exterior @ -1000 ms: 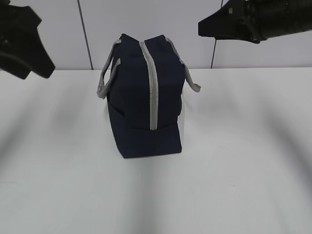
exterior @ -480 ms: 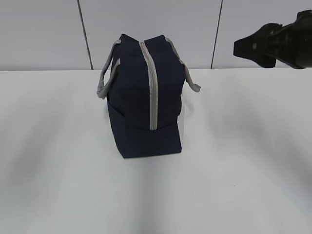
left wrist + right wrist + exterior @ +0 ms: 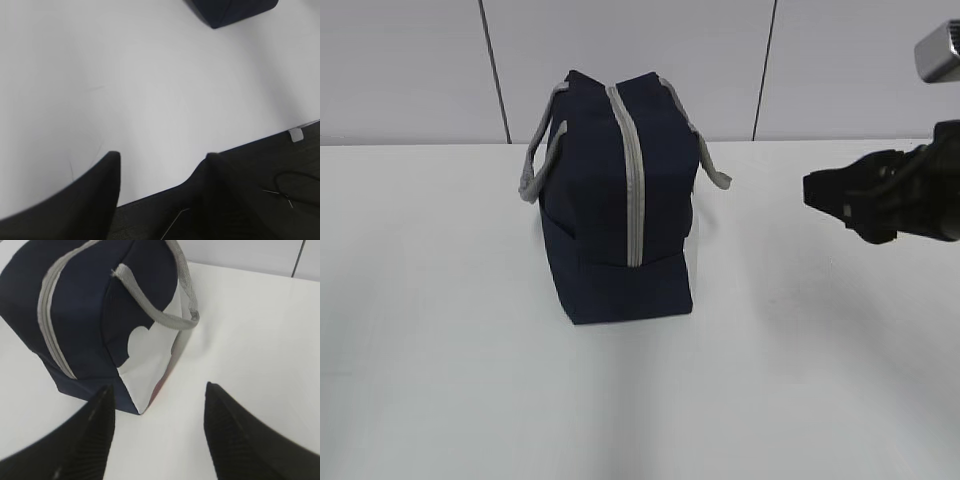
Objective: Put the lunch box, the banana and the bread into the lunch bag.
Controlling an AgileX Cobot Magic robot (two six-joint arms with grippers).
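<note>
Two sets of jaws stand parted and empty. Nearest, in its own wrist view, the left gripper point(image 3: 160, 165) hangs over bare table point(image 3: 125, 90) at the front edge, with a corner of the lunch bag point(image 3: 230, 10) at one o'clock, well apart; it is out of the exterior view. The right gripper point(image 3: 825, 195) hovers at three o'clock of the bag, apart from it and aimed at its side, probably clear of it. Farther back, the lunch bag point(image 3: 620, 210) stands upright mid-table, zipped shut, its long axis and grey zipper point(image 3: 633, 180) running from six to twelve o'clock, an end facing the camera. No lunch box, banana or bread shows; probably they are inside.
</note>
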